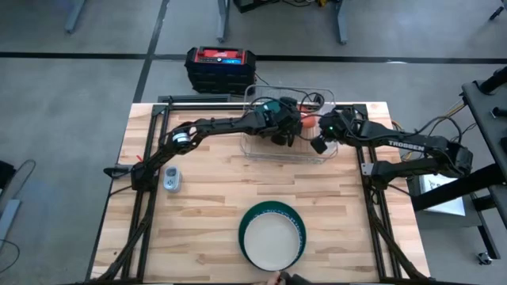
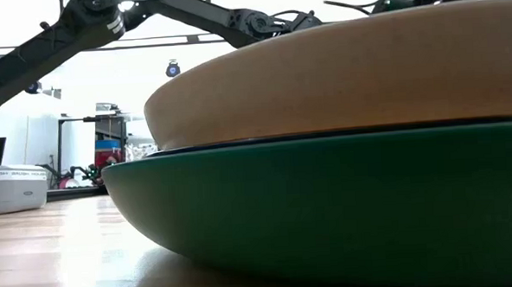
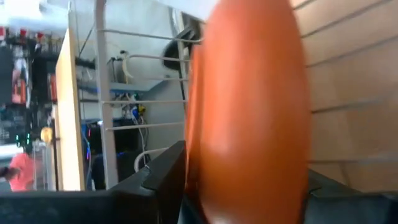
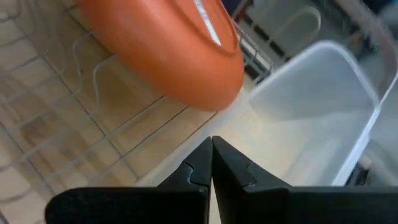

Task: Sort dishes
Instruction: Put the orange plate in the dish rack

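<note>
An orange dish (image 3: 249, 106) fills the left wrist view, seen edge-on between the fingers of my left gripper (image 3: 249, 186), which is part open around it over the silver wire rack (image 1: 287, 150) at the table's far side. The right wrist view shows the same orange dish (image 4: 168, 50) tilted above the rack wires. My right gripper (image 4: 211, 146) is shut and empty beside the rack's right end (image 1: 319, 146), just short of the dish. A dark green plate (image 1: 247, 237) with a pale plate (image 1: 273, 237) lying in it sits at the near edge, and it fills the low view (image 2: 328, 209). My left gripper straddles the orange dish across its rim (image 3: 205, 186), one finger (image 3: 165, 177) at each face. The dish stands on edge between the fingers, over the rack. Whether its lower edge touches the wires is hidden.
A clear plastic tray (image 4: 323, 106) sits at the rack's right end. A small white device (image 1: 172, 179) lies on the table's left part. A black and red box (image 1: 220, 67) stands beyond the far edge. Bare wood lies between the rack and the stacked plates.
</note>
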{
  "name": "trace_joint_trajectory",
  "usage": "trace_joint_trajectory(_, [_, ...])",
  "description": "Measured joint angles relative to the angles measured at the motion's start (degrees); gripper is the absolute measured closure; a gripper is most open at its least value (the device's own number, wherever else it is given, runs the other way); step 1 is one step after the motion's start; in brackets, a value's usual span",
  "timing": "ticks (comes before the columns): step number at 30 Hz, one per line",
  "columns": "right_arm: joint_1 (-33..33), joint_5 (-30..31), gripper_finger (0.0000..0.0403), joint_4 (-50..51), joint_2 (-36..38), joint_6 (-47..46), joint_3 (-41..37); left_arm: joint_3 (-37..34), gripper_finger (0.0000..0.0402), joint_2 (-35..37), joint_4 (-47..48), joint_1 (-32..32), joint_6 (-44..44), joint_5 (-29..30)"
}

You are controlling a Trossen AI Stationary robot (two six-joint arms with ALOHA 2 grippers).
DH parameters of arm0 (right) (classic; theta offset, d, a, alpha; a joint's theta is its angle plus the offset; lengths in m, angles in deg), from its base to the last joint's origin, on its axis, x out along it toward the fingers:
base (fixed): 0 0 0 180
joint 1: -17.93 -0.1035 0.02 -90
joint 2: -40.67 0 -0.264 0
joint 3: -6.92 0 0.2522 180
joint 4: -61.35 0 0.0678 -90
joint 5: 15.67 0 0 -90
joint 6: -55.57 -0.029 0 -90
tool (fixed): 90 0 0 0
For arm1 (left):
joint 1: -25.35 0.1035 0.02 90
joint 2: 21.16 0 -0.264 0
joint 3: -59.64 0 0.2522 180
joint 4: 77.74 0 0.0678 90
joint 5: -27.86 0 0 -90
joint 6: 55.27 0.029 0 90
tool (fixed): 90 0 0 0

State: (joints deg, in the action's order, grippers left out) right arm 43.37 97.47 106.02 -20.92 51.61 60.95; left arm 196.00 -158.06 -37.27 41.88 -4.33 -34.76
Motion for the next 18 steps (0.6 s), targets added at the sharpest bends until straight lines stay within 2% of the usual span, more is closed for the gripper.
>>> trace_joint_trajectory(6, [-0.02, -4.05, 0.0396, -3.30, -0.07, 8.12, 0.01, 0.03, 0.0234, 0.00, -1.40, 0.44, -2.49, -0.44])
trace_joint_trajectory(12, [0.09, -3.84, 0.0367, -2.95, 0.02, 5.56, 0.08, 0.03, 0.0251, 0.00, -3.01, 0.29, -3.68, -0.83])
trace_joint_trajectory(18, [0.09, -2.24, 0.0340, 2.28, 0.04, 4.90, 0.13, 3.60, 0.0296, 0.00, -3.19, 0.29, -4.35, 0.93])
